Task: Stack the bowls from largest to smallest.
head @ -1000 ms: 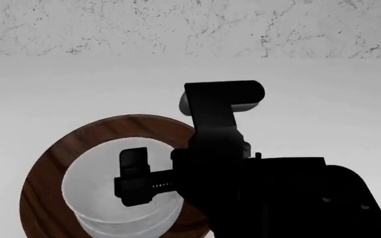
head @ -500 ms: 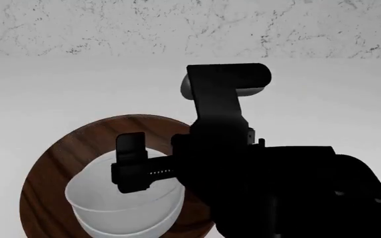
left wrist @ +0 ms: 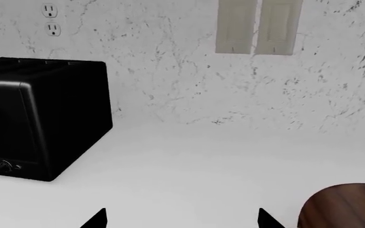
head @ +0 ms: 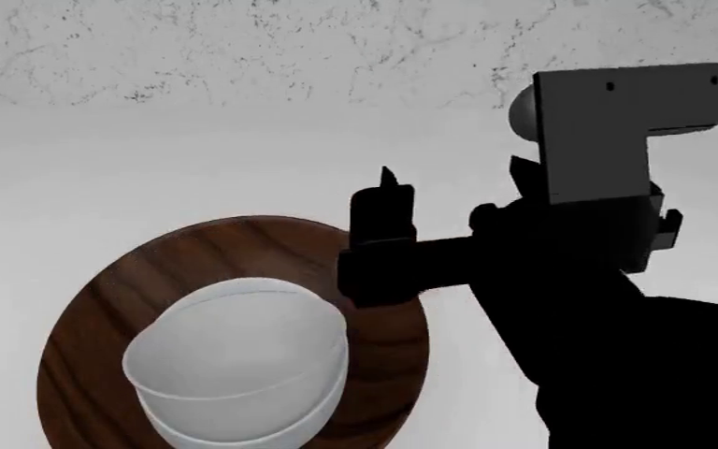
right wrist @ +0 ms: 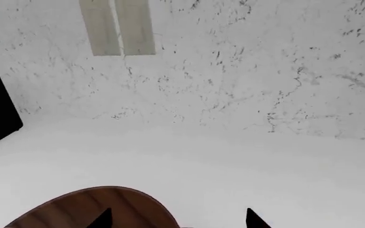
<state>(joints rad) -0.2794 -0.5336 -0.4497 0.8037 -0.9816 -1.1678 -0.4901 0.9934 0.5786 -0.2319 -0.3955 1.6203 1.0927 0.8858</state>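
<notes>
Dark-brown wooden bowl (head: 228, 332), near the counter's front edge, now holds both white bowls (head: 236, 369) nested; the right gripper (head: 378, 234) has lifted clear, open and empty. Stack looks complete.

Your right arm (head: 583, 281) is matte black, built of blocky, square-edged links, topped by a dark grey bracket (head: 634, 103) with a rounded pale grey end (two small screw dots at its 12 o'clock edge). Black pointed fingertips (left wrist: 97, 219) show in each wrist view.
</notes>
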